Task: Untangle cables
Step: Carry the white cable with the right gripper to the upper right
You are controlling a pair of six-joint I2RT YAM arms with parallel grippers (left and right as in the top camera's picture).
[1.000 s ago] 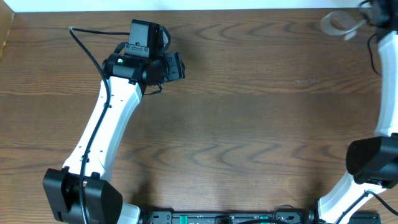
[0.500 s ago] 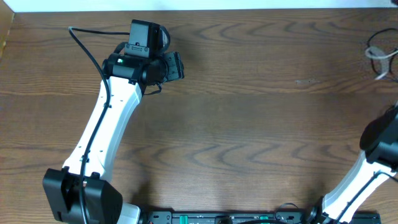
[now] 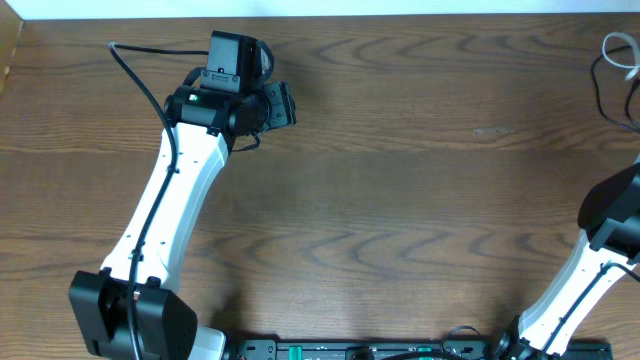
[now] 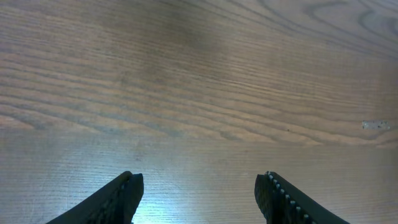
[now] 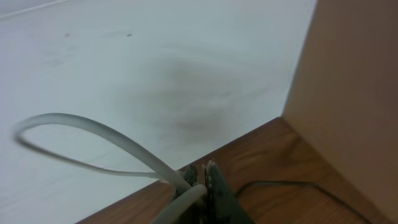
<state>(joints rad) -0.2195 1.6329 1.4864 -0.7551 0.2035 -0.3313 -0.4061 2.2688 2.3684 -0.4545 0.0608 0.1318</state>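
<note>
We have swung the thin white looped cable [image 5: 112, 132], pinched in our right gripper [image 5: 204, 178], to the brown wooden table's [image 3: 400, 180] far right corner, likely sorting it aside; our left gripper [image 4: 199, 190] hovers spread.

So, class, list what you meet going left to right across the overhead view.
Left arm's base → left gripper → white cable. The right arm is just below the cable, so it is omitted.
</note>
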